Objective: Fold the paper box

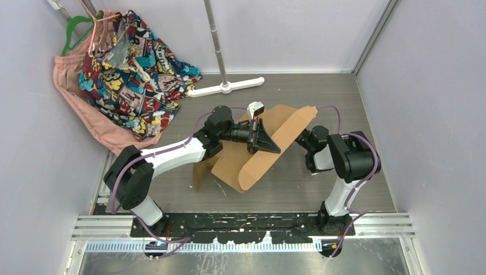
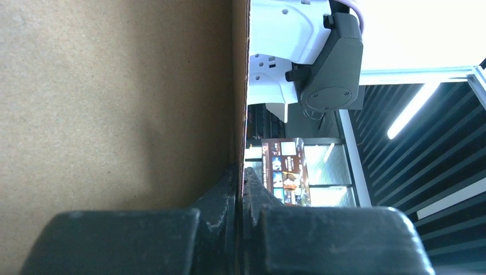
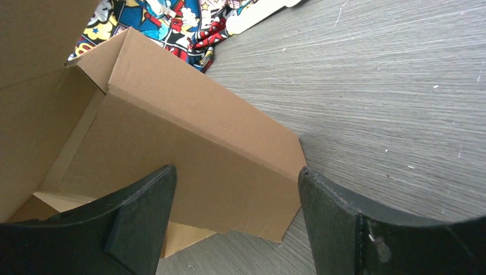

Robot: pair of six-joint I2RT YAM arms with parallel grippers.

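The paper box [image 1: 269, 146] is a brown cardboard sheet, partly lifted off the grey table [image 1: 344, 97] in the middle, with a long rounded flap raised at a slant. My left gripper [image 1: 265, 138] is shut on that raised panel. In the left wrist view the cardboard [image 2: 114, 103] runs edge-on down between the closed fingertips of the left gripper [image 2: 240, 172]. My right gripper [image 3: 236, 177] stands open just right of the box. A folded flap of the box [image 3: 189, 143] lies beyond its fingers [image 3: 321, 195], and nothing is clamped. From above, the raised flap hides the right fingers.
A colourful printed garment [image 1: 134, 63] and a pink one [image 1: 80, 106] hang at the back left, spilling onto the table. A white stand base [image 1: 226, 87] with its pole lies behind the box. Pale walls close in on both sides. The right arm [image 1: 347, 154] stands right of the box.
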